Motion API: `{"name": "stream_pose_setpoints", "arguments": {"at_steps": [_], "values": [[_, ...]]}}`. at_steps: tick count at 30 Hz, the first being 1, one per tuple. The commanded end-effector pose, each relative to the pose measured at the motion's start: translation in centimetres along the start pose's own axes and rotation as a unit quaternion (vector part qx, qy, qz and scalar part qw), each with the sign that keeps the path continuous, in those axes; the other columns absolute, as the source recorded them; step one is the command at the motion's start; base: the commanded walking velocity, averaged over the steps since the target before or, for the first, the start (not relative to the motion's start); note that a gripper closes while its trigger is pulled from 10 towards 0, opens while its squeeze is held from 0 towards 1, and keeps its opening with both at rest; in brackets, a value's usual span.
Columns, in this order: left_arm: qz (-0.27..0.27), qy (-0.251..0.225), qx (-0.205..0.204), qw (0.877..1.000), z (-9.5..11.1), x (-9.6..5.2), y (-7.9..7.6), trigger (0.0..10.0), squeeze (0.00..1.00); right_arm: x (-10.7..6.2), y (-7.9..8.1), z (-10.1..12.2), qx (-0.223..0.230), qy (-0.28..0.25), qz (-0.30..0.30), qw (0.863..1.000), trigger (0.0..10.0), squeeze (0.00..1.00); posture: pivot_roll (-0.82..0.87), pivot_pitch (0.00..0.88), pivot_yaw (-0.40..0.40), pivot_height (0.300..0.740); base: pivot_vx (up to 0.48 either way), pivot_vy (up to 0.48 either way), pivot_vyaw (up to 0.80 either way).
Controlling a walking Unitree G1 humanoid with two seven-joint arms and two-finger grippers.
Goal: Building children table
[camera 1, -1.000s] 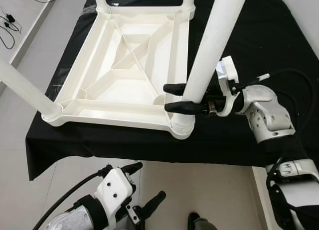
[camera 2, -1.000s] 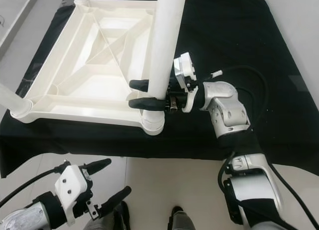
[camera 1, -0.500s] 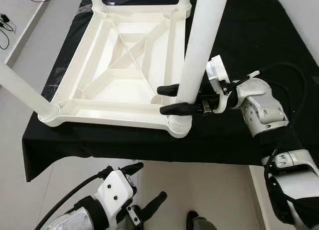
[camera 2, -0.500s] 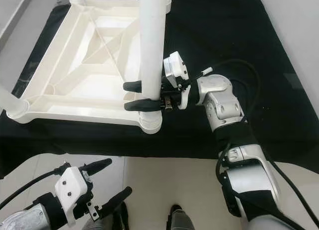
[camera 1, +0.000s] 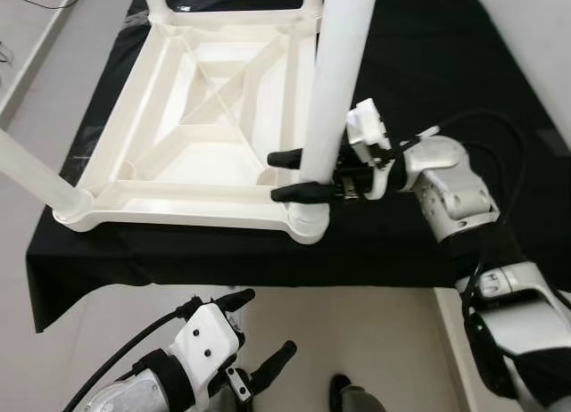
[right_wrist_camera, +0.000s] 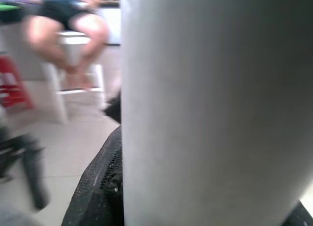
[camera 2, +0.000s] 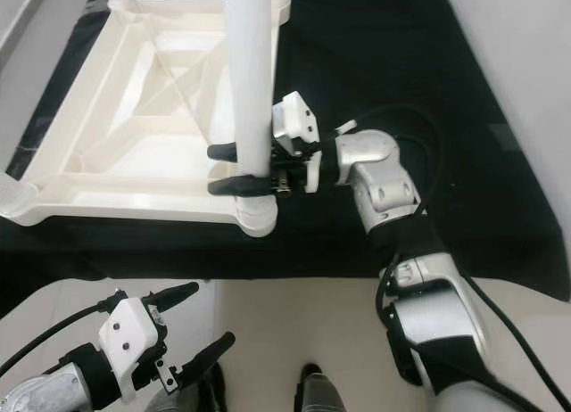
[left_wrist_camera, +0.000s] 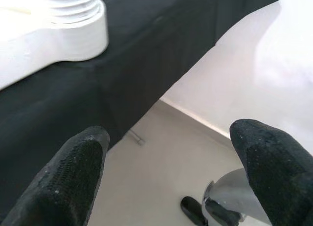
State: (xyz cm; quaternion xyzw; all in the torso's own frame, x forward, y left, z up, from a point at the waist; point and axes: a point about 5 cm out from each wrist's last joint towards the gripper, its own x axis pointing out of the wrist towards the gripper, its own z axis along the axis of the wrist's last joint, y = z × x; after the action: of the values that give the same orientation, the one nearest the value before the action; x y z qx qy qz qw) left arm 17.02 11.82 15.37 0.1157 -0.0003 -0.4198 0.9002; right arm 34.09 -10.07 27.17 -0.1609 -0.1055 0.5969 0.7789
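**One leg, upright in its socket, held from the right**

One white leg [camera 1: 332,82] stands upright in the corner socket [camera 1: 305,223] of the upturned table [camera 1: 169,144], at the corner nearest the robot on its right. The table lies underside up on the black cloth [camera 1: 428,91], close to the cloth's near edge. The right gripper [camera 1: 293,176] reaches in level from the right, and its two black fingers [camera 2: 234,187] pinch the leg low down, just above the socket. The leg's long axis thus runs vertically, crossing the gripper's line of reach at about a right angle, so any turn to seat the leg would be about that upright axis. The left gripper [camera 1: 259,336] hangs below the cloth's near edge, fingers spread and holding nothing, well apart from the table. The right arm is clearly the nearer. Another leg [camera 1: 36,176] stands at the near left corner.
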Motion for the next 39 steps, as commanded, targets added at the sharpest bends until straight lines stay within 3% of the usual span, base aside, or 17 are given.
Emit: {"name": "stream_pose_setpoints", "arguments": {"at_steps": [1, 3, 4, 5, 6, 7, 8, 9, 12, 19, 22, 24, 26, 27, 28, 32, 39], "values": [[-0.002, 0.003, -0.011, 1.0, -0.4, 0.0, -0.5, 10.0, 0.0, -1.5, 3.8, -7.2, 0.089, 0.186, -0.282, 0.937, 10.0, 0.0, 0.04, 0.392, -0.016, 0.74, 0.0, 0.0, 0.0], [-0.002, 0.003, -0.011, 1.0, -0.4, 0.0, -0.5, 10.0, 0.0, -1.5, 3.8, -7.2, 0.089, 0.186, -0.282, 0.937, 10.0, 0.0, 0.04, 0.392, -0.016, 0.74, 0.0, 0.0, 0.0], [0.001, 0.002, -0.011, 1.0, -0.4, 0.1, -0.4, 10.0, 0.0, -2.0, 6.2, -8.0, 0.123, 0.203, -0.338, 0.911, 10.0, 0.0, 0.04, 0.391, -0.01, 0.74, 0.0, 0.0, 0.0], [0.001, 0.002, -0.011, 1.0, -0.4, 0.1, -0.4, 10.0, 0.0, -2.0, 6.2, -8.0, 0.123, 0.203, -0.338, 0.911, 10.0, 0.0, 0.04, 0.391, -0.01, 0.74, 0.0, 0.0, 0.0], [0.003, 0.002, -0.011, 1.0, -0.5, 0.1, -0.3, 10.0, 0.0, -1.8, 8.2, -8.6, 0.149, 0.205, -0.376, 0.891, 10.0, 0.0, 0.03, 0.387, 0.009, 0.74, 0.0, 0.0, 0.0], [0.003, 0.002, -0.011, 1.0, -0.5, 0.1, -0.3, 10.0, 0.0, -1.8, 8.2, -8.6, 0.149, 0.205, -0.376, 0.891, 10.0, 0.0, 0.03, 0.387, 0.009, 0.74, 0.0, 0.0, 0.0], [0.007, 0.003, -0.008, 1.0, -0.7, 0.4, 0.0, 10.0, 0.0, -0.2, 8.4, -8.5, 0.148, 0.181, -0.398, 0.887, 10.0, 0.0, 0.04, 0.371, 0.019, 0.74, 0.0, 0.0, 0.0], [0.007, 0.003, -0.008, 1.0, -0.7, 0.4, 0.0, 10.0, 0.0, -0.2, 8.4, -8.5, 0.148, 0.181, -0.398, 0.887, 10.0, 0.0, 0.04, 0.371, 0.019, 0.74, 0.0, 0.0, 0.0], [0.007, 0.005, -0.005, 1.0, -0.9, 0.7, 0.3, 10.0, 0.0, 1.0, 5.9, -8.0, 0.13, 0.153, -0.422, 0.884, 10.0, 0.0, 0.04, 0.345, 0.019, 0.74, 0.0, 0.0, 0.0], [0.01, 0.005, 0.0, 1.0, -1.2, 1.0, 0.6, 10.0, 0.0, 2.0, 4.5, -7.2, 0.145, 0.123, -0.437, 0.879, 10.0, 0.0, 0.04, 0.314, 0.018, 0.74, 0.0, 0.0, 0.0], [0.012, 0.005, 0.001, 1.0, -1.3, 1.1, 0.8, 10.0, 0.0, 2.7, 4.7, -6.5, 0.153, 0.108, -0.421, 0.888, 10.0, 0.0, 0.04, 0.306, 0.02, 0.74, 0.0, 0.0, 0.0], [0.012, 0.005, 0.002, 1.0, -1.4, 1.2, 0.9, 10.0, 0.0, 3.2, 4.9, -5.8, 0.154, 0.091, -0.395, 0.901, 10.0, 0.0, 0.04, 0.3, 0.021, 0.74, 0.0, 0.0, 0.0], [0.012, 0.005, 0.003, 1.0, -1.5, 1.3, 1.0, 10.0, 0.0, 4.0, 4.9, -4.4, 0.142, 0.05, -0.321, 0.935, 10.0, 0.0, 0.04, 0.292, 0.021, 0.74, 0.0, 0.0, 0.0], [0.012, 0.005, 0.003, 1.0, -1.5, 1.3, 1.0, 10.0, 0.0, 4.0, 4.9, -4.4, 0.142, 0.05, -0.321, 0.935, 10.0, 0.0, 0.04, 0.292, 0.021, 0.74, 0.0, 0.0, 0.0], [0.011, 0.005, 0.003, 1.0, -1.6, 1.5, 1.1, 10.0, 0.0, 4.1, 4.6, -3.3, 0.12, 0.021, -0.248, 0.961, 10.0, 0.0, 0.03, 0.283, 0.018, 0.74, 0.0, 0.0, 0.0], [0.011, 0.003, 0.004, 1.0, -1.7, 1.8, 1.1, 10.0, 0.0, 3.3, 3.3, -3.1, 0.097, 0.02, -0.19, 0.977, 10.0, 0.0, 0.03, 0.273, 0.009, 0.74, 0.0, 0.0, 0.0], [0.012, 0.001, 0.006, 1.0, -1.7, 2.0, 1.2, 10.0, 0.0, 2.7, 1.7, -3.4, 0.088, 0.034, -0.181, 0.979, 10.0, 0.0, 0.04, 0.273, 0.002, 0.74, 0.0, 0.0, 0.0]]}}
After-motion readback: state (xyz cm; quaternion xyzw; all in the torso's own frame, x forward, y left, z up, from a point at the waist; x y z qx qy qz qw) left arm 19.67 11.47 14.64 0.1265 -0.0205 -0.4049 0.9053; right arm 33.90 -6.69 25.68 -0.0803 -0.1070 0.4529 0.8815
